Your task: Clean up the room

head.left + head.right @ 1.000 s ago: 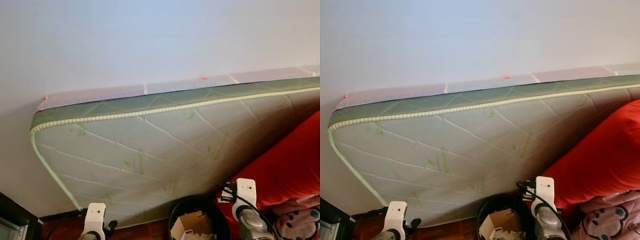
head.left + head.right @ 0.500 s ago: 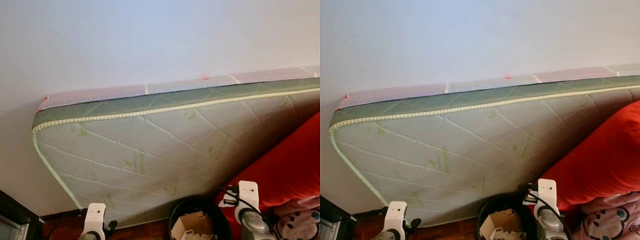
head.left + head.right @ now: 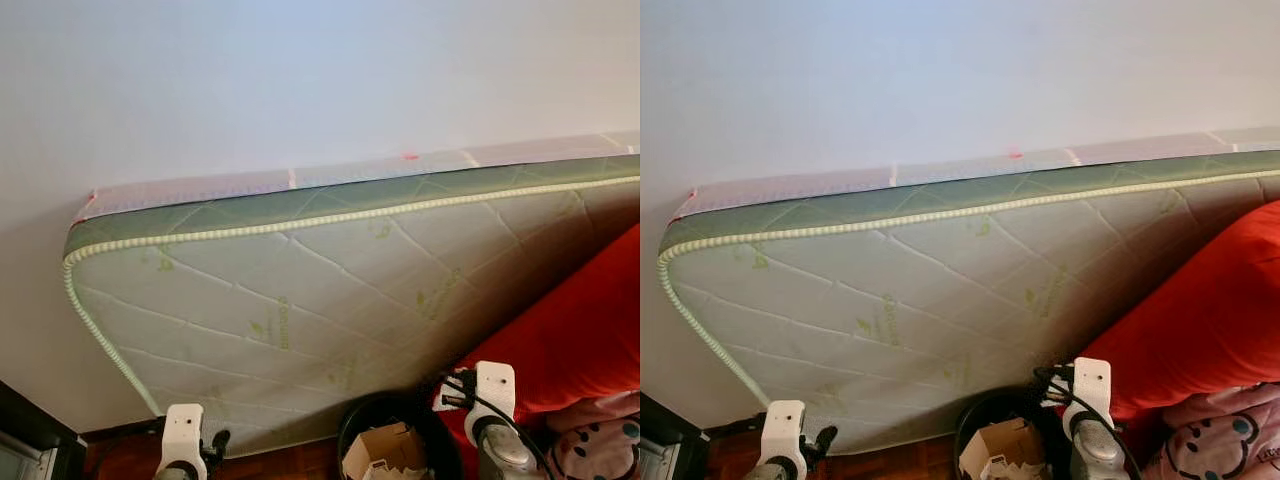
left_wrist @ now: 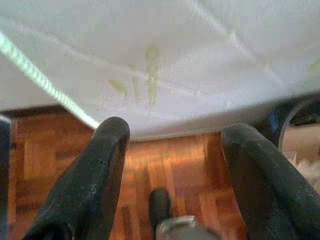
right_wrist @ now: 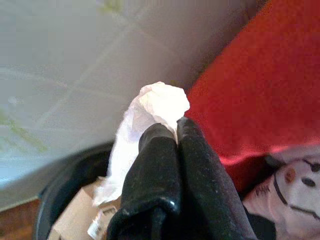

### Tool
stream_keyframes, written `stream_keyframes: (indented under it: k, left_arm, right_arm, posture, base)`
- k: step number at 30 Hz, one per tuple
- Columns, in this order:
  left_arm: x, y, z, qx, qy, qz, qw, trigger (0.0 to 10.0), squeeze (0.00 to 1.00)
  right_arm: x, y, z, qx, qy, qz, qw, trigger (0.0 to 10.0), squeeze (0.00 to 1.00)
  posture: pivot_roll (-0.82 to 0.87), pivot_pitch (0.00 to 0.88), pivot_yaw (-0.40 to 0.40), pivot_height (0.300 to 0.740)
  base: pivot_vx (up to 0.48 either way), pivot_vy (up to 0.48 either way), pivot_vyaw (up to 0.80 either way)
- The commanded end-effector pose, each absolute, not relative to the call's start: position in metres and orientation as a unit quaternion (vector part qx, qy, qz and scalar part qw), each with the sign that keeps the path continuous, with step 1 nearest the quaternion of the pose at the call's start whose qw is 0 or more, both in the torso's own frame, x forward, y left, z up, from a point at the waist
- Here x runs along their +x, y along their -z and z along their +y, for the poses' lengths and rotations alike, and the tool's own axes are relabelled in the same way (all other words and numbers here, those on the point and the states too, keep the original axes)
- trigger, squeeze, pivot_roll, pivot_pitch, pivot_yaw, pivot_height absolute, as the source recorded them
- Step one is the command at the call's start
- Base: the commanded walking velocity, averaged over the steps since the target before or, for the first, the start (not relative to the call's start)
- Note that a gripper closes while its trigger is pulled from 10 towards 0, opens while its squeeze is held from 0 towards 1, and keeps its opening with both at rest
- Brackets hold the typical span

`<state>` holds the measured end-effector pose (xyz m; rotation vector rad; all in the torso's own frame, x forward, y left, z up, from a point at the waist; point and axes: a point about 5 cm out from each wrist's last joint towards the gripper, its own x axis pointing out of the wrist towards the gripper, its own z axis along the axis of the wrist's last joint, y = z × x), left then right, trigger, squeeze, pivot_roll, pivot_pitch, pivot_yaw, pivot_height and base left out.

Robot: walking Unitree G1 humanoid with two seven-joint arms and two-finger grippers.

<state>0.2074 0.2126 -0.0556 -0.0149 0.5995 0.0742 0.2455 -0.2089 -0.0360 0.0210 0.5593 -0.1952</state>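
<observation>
A crumpled white tissue (image 5: pixel 155 107) sticks out past my right gripper (image 5: pixel 176 135), which is shut on it. The gripper hangs over a round black bin (image 3: pixel 352 418) that holds a cardboard box (image 3: pixel 385 447) and scraps. The bin stands on the wooden floor against a pale green quilted mattress (image 3: pixel 300 290) leaning on the wall. My right wrist (image 3: pixel 490 390) shows beside the bin's right rim. My left gripper (image 4: pixel 175 135) is open and holds nothing, above the wooden floor (image 4: pixel 175 160) and facing the mattress's lower edge. My left wrist (image 3: pixel 183 430) is left of the bin.
A red cushion (image 3: pixel 580 330) leans against the mattress on the right, with pink cartoon-print fabric (image 3: pixel 600 440) below it. A dark piece of furniture (image 3: pixel 25 440) stands at the lower left. The white wall (image 3: pixel 300 80) rises behind the mattress.
Almost nothing differs. My left wrist has edged slightly to the left, and my right wrist stays beside the bin with the tissue still held.
</observation>
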Motion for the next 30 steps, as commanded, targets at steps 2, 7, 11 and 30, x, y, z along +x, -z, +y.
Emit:
stream_keyframes:
  k: [2, 7, 11, 30]
  left_arm:
    - [0.216, 0.044, 0.213, -0.017, -0.053, 0.234, 0.971, 10.0, 0.0]
    - [0.247, -0.005, 0.223, 0.011, -0.046, 0.09, 0.995, 10.0, 0.0]
    - [0.232, 0.0, 0.237, 0.025, -0.061, 0.086, 0.994, 10.0, 0.0]
    - [0.214, -0.021, 0.24, 0.036, -0.045, 0.038, 0.998, 10.0, 0.0]
  right_arm:
    - [0.246, 0.033, -0.206, 0.018, 0.076, 0.252, 0.965, 10.0, 0.0]
    - [0.242, 0.031, -0.202, 0.036, 0.058, 0.219, 0.973, 10.0, 0.0]
    - [0.238, 0.031, -0.203, 0.051, 0.055, 0.197, 0.977, 10.0, 0.0]
    - [0.232, 0.011, -0.202, 0.044, -0.001, 0.11, 0.993, 10.0, 0.0]
  posture:
    - [0.09, 0.0, -0.077, 0.74]
    - [0.08, 0.0, -0.079, 0.74]
    - [0.08, 0.0, -0.085, 0.74]
    - [0.06, 0.0, -0.07, 0.74]
  base:
    - [0.0, 0.0, 0.0]
    - [0.0, 0.0, 0.0]
    - [0.0, 0.0, 0.0]
    - [0.0, 0.0, 0.0]
